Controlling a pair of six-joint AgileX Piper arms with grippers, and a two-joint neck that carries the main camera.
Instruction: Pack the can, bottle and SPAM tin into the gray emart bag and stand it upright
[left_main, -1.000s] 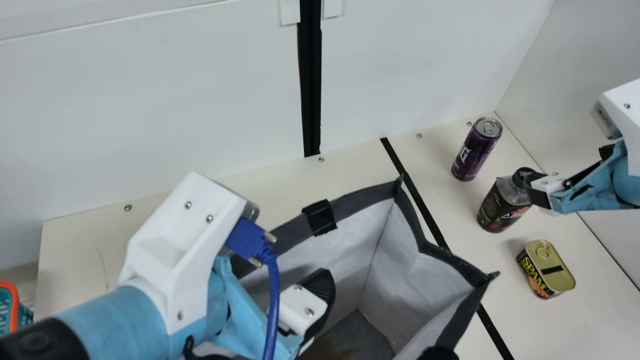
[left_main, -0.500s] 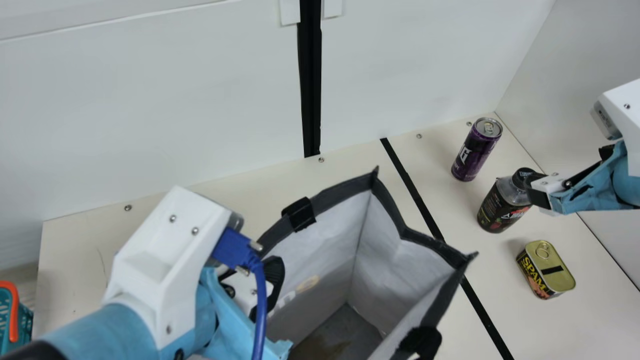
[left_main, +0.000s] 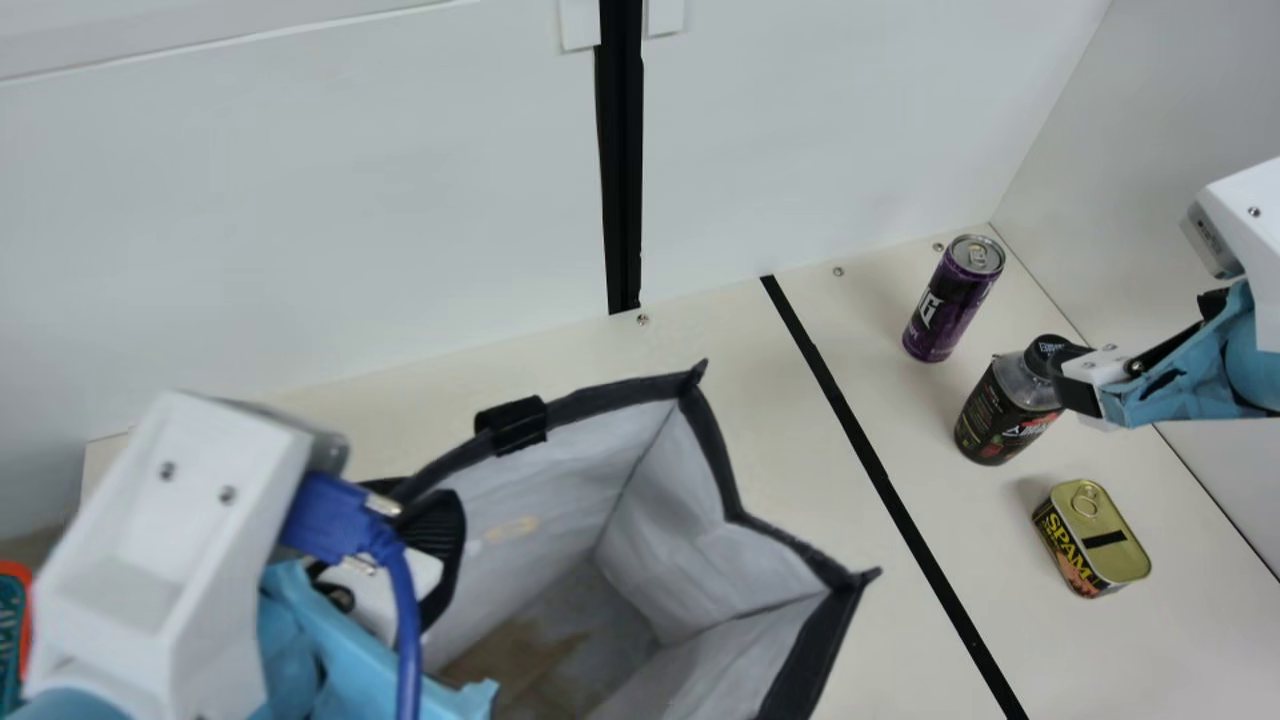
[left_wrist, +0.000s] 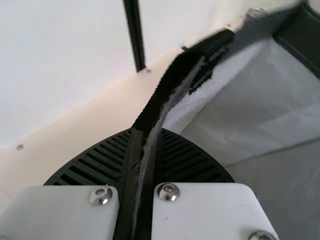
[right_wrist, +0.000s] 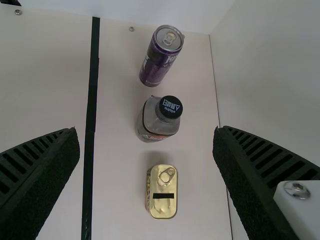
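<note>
Right half of the main view: I log the can (left_main: 940, 315) as purple, pale lettering, silver top. Bottle (left_main: 995, 420): dark label with red touches, black cap (left_main: 1045, 352) with white marks. SPAM tin (left_main: 1078, 560): gold lid, black bar across it, yellow letters on a dark side. Bottom centre, gray emart bag (left_main: 780, 610): pale gray lining, charcoal rim, brown blotches on its floor. Cream table (left_main: 1000, 520), black stripe (left_main: 848, 418). Lower left, I note my left arm (left_main: 160, 540) white and light blue, cable (left_main: 408, 620) deep blue.
</note>
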